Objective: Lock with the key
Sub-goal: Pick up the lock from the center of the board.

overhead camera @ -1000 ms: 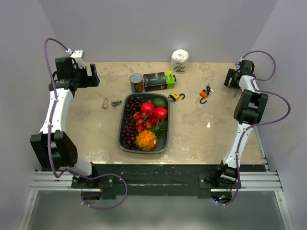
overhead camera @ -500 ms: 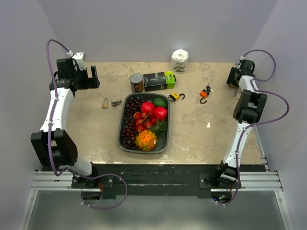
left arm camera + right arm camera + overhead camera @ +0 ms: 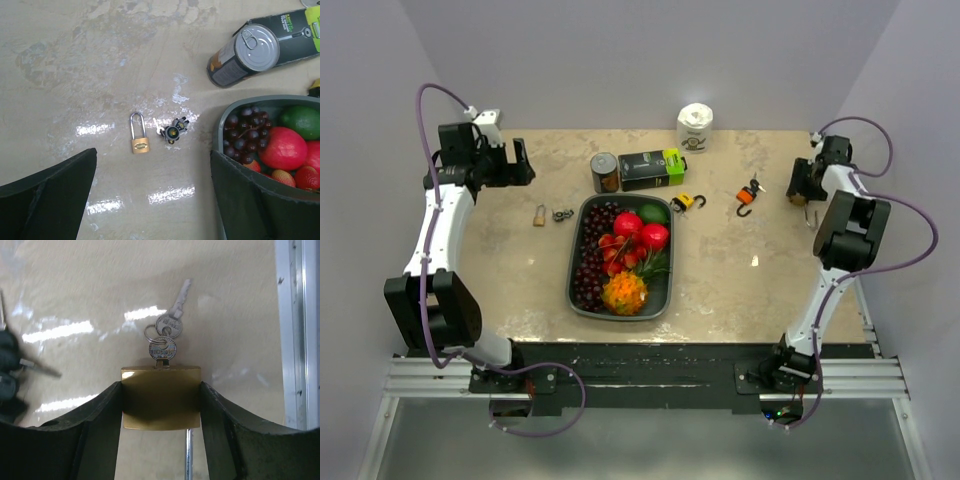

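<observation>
A large brass padlock (image 3: 160, 397) sits between the pads of my right gripper (image 3: 160, 405), which is shut on its body near the table's far right (image 3: 802, 183). A key (image 3: 162, 349) is stuck in the lock's keyhole, with a second key (image 3: 172, 315) hanging on the same ring. The steel shackle (image 3: 188, 455) points back toward the wrist. My left gripper (image 3: 152, 200) stands open above the table at the far left (image 3: 517, 160). Below it lie a small brass padlock (image 3: 139, 135) and a small bunch of keys (image 3: 172, 131), both apart from its fingers.
A grey tray (image 3: 577, 262) full of fruit stands mid-table. Behind it are a can (image 3: 605, 172), a dark box (image 3: 651, 168) and a white roll (image 3: 695, 125). A yellow padlock (image 3: 685, 202) and an orange padlock (image 3: 747, 196) lie between the tray and my right gripper.
My right gripper has closed from wide open onto the large brass padlock, and its wrist has shifted a little. The left gripper has drifted slightly right, still open.
</observation>
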`<state>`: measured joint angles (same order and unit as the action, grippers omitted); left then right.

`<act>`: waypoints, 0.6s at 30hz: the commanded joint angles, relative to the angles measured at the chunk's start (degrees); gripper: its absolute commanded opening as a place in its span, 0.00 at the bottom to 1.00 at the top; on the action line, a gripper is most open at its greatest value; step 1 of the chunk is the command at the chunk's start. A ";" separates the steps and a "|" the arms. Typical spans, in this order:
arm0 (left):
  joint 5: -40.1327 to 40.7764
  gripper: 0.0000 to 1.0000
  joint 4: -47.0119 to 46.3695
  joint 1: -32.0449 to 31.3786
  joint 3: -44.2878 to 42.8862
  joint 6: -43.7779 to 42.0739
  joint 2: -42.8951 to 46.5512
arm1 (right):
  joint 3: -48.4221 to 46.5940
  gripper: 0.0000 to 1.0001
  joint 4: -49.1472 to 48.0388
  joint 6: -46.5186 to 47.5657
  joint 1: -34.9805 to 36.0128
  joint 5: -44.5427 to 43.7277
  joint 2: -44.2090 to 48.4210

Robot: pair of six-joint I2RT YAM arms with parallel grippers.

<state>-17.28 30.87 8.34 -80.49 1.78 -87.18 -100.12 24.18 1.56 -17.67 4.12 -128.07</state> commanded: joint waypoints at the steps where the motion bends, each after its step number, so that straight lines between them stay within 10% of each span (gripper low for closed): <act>1: -5.04 0.99 -3.80 -0.34 0.68 -0.64 2.80 | 5.79 0.00 -0.28 3.27 -0.08 3.35 12.38; 18: -27.52 0.99 -29.19 -7.89 20.27 -14.60 11.50 | 20.22 0.00 11.05 6.62 0.01 20.04 30.50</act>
<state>-33.56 14.22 2.92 -65.08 -6.74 -78.94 -80.05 32.34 8.64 -17.65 16.78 -103.66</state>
